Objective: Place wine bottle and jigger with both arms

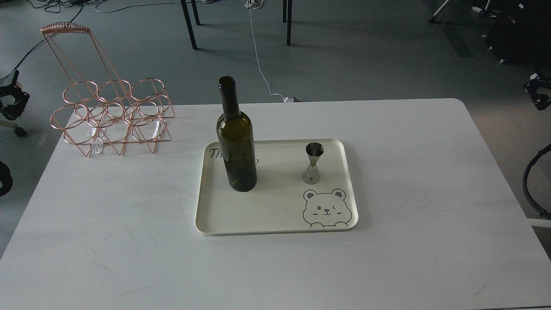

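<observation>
The dark green wine bottle (236, 142) stands upright on the left half of a cream tray (275, 215) with a bear drawing. The small steel jigger (313, 163) stands upright on the tray's right half, apart from the bottle. My left gripper (12, 100) is at the far left edge of the view, off the table, far from the bottle. My right gripper (538, 91) is at the far right edge, off the table, partly cut off by the frame. Both are small and dark; their fingers cannot be told apart. Neither holds anything that I can see.
A rose-gold wire bottle rack (109, 114) stands at the table's back left corner. The white table (129, 241) has a rounded back right corner. Black cables (531, 181) loop at the right edge. Chair legs and floor cables lie beyond the table.
</observation>
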